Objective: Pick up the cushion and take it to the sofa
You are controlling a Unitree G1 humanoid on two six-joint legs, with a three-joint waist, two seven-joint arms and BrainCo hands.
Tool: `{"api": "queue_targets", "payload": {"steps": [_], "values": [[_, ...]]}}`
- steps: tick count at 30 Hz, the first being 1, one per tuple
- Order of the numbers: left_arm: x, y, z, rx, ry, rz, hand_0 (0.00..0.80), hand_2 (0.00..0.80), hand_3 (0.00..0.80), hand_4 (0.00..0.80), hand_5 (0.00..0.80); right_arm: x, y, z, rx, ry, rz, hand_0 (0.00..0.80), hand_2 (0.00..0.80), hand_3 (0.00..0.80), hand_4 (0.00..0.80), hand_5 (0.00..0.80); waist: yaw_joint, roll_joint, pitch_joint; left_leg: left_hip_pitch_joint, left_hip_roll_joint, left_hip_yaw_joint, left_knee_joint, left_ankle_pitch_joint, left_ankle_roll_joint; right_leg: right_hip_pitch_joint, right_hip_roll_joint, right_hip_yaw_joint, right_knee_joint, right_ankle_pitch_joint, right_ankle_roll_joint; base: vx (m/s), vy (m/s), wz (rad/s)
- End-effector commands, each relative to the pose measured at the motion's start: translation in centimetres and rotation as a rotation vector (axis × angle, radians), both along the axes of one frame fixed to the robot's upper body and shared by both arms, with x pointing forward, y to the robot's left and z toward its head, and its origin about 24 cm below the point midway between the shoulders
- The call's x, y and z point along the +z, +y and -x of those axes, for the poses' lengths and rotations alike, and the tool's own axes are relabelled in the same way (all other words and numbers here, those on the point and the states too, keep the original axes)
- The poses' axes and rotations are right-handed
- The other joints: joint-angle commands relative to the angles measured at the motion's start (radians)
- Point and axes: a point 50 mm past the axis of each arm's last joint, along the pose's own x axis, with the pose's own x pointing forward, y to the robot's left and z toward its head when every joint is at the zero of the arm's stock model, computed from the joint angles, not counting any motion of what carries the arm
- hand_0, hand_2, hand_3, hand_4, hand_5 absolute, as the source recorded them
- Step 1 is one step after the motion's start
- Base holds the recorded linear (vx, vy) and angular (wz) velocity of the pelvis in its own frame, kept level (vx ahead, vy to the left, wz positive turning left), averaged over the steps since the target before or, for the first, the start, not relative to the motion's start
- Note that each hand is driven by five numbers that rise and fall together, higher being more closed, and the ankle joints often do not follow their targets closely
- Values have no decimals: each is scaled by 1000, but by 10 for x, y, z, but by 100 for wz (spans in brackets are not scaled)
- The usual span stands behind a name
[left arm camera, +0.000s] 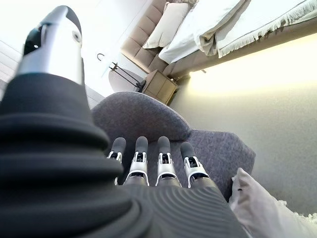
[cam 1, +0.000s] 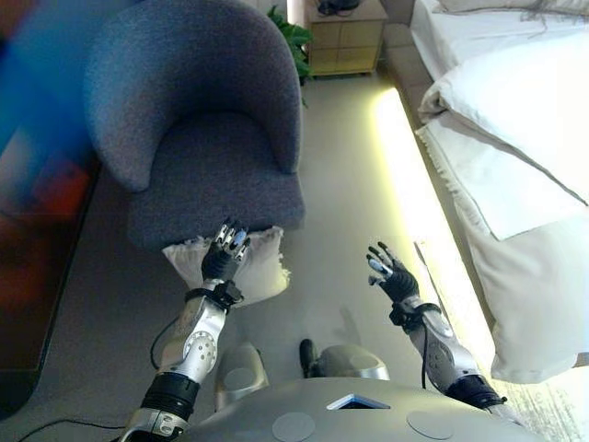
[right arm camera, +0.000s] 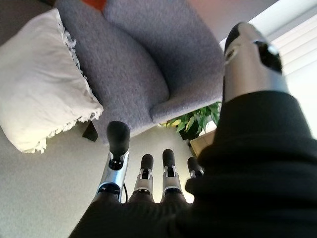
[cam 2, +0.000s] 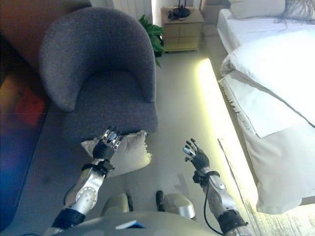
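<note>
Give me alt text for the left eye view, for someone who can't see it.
A white fringed cushion lies on the floor against the front of a grey armchair. The robot's left hand is open above the cushion, and its right hand is open over bare floor beside a white bed.

Cushion: off-white, plain, fringed edge same shade. Armchair: grey-blue speckled fabric. Floor: pale beige. Bedding: white. Bedside cabinet: light wood. Plant: green. Light strip along bed base: yellow-white glow. Both hands: silver fingers, dark tips, black ribbed covers.
</note>
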Motion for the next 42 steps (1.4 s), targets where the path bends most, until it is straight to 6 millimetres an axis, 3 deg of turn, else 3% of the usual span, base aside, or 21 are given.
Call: {"api": "queue_targets", "payload": {"steps": [1, 4, 11, 15, 18, 19, 21, 23, 24, 26, 28, 31, 33, 35, 42], "values": [[23, 9, -7, 25, -140, -9, 0, 0, 0, 0, 0, 20, 1, -10, 10, -124, -21, 0, 0, 0, 0, 0, 22, 12, 32, 32, 45, 17, -125, 169, -23, 19, -82, 15, 23, -20, 153, 239, 71, -13], [19, 10, -4, 33, -132, -3, 0, 0, 0, 0, 0, 17, 0, -6, 8, -114, -19, 0, 0, 0, 0, 0, 21, 27, 32, 35, 55, 15, -161, 176, -28, 48, -87, 26, 37, -55, 158, 218, 79, -20], [20, 12, -6, 36, -141, 21, 0, 0, 0, 0, 0, 21, 1, -8, 27, -127, -14, 0, 0, 0, 0, 0, 0, 48, 23, 62, 37, 36, -126, 145, -22, 25, -103, 8, 77, -78, 162, 188, 143, -26], [22, 7, -13, -2, -162, 26, 0, 0, 0, 0, 0, 24, 2, -12, 9, -154, -4, 0, 0, 0, 0, 0, 3, 58, 27, 23, 24, 80, -115, 151, -18, 21, -99, -31, 108, -110, 162, 221, 208, 7], [25, 6, -17, -22, -160, -3, 0, 0, 0, 0, 0, 28, 7, -23, -27, -169, -14, 0, 0, 0, 0, 0, 24, 48, 37, -6, -11, 50, -48, 106, 4, -1, -128, -48, 173, -127, 175, 173, 170, 33], [25, 7, -16, -23, -158, -15, 0, 0, 0, 0, 0, 30, 9, -25, -29, -169, -27, 0, 0, 0, 0, 0, 30, 41, 37, -9, -21, 55, -23, 92, 11, 2, -142, -47, 191, -122, 190, 319, 228, 9], [25, 12, -12, -21, -152, -46, 0, 0, 0, 0, 0, 31, 12, -25, -6, -175, -37, 0, 0, 0, 0, 0, 43, 29, 25, 1, -50, 75, -7, 56, 53, 0, -179, -48, 283, -70, 231, 333, 235, -12], [23, 17, -11, -17, -139, -77, 0, 0, 0, 0, 0, 30, 16, -26, -8, -173, -50, 0, 0, 0, 0, 0, 53, 28, 12, 26, -81, 84, -21, 39, 83, -25, -207, -55, 413, 21, 260, 261, 229, -18], [21, 19, -11, -17, -132, -84, 0, 0, 0, 0, 0, 29, 19, -27, -15, -170, -53, 0, 0, 0, 0, 0, 56, 41, 7, 51, -95, 86, -32, 23, 104, -62, -218, -59, 558, 77, 260, 269, 297, -27], [20, 21, -13, -19, -121, -102, 0, 0, 0, 0, 0, 27, 23, -27, -34, -157, -57, 0, 0, 0, 0, 0, 57, 60, 10, 91, -114, 85, -36, -1, 121, -148, -228, -73, 775, 99, 238, 270, 296, -18], [21, 22, -13, -20, -121, -107, 0, 0, 0, 0, 0, 23, 27, -25, -34, -143, -57, 0, 0, 0, 0, 0, 59, 75, 12, 111, -123, 81, -29, -11, 126, -216, -231, -85, 806, 122, 220, 204, 177, 8], [24, 24, -14, -38, -133, -106, 0, 0, 0, 0, 0, 20, 26, -18, -42, -130, -57, 0, 0, 0, 0, 0, 44, 63, 12, 133, -151, 67, -33, -20, 118, -238, -245, -82, 578, 120, 213, 228, -7, 1], [24, 24, -13, -43, -128, -106, 0, 0, 0, 0, 0, 17, 21, -11, -63, -119, -64, 0, 0, 0, 0, 0, 18, 37, 19, 150, -168, 59, -36, -33, 108, -217, -259, -57, 324, 143, 233, 260, -161, 10], [22, 25, -10, -35, -123, -105, 0, 0, 0, 0, 0, 18, 20, -7, -49, -118, -73, 0, 0, 0, 0, 0, 4, 16, 29, 168, -168, 67, -31, -53, 96, -191, -275, -50, 179, 180, 259, 195, -165, 40], [20, 25, 4, -33, -132, -93, 0, 0, 0, 0, 0, 19, 18, -18, -3, -101, -75, 0, 0, 0, 0, 0, 18, -6, 19, 207, -127, 68, -17, -87, 70, -133, -291, -23, 31, 177, 291, 162, -111, 17]]}}
